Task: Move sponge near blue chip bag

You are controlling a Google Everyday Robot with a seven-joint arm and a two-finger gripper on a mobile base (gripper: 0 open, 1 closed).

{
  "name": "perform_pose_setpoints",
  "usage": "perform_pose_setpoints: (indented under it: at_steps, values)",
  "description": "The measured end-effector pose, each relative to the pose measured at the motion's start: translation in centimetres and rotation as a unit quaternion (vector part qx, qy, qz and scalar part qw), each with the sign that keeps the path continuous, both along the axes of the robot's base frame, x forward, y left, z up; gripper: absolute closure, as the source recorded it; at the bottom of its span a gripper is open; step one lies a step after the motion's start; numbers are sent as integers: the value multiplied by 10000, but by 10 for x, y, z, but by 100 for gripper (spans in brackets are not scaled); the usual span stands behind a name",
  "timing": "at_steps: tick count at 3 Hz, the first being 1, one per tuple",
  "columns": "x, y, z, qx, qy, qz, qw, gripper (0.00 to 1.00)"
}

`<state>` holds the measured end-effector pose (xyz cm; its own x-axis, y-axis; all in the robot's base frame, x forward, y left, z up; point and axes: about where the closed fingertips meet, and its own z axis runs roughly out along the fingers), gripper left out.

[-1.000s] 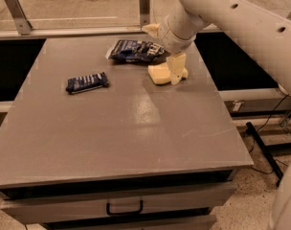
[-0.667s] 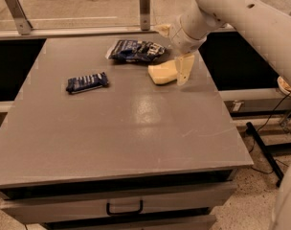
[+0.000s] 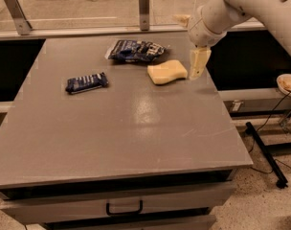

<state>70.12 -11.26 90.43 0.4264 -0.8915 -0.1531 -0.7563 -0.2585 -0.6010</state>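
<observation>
The hand point(image 3: 189, 46) hangs wide and empty just right of the sponge point(image 3: 167, 72); a stray swing could knock it away from the bag point(image 3: 136, 50).

Soft, even indoor light from overhead, with no hard shadows.
A pale sheen lies on the grey table point(image 3: 112, 143) near its middle, and my white arm point(image 3: 260, 4) shows brightest at top right. My gripper point(image 3: 188, 46), fingers spread, hangs just right of the sponge point(image 3: 167, 72), which casts only a thin dark rim beneath it. The blue chip bag point(image 3: 136, 50) gives small pale glints. The gaps on either side of the table and above the drawer front point(image 3: 121, 202) sit in deep shade.
</observation>
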Motion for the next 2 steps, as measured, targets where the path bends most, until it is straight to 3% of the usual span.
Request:
perform_pose_setpoints:
  at_steps: [1, 2]
  values:
    - [-10, -25, 33, 322, -523, -307, 9976, 0]
    - [-8, -30, 35, 358, -610, -366, 9968, 0]
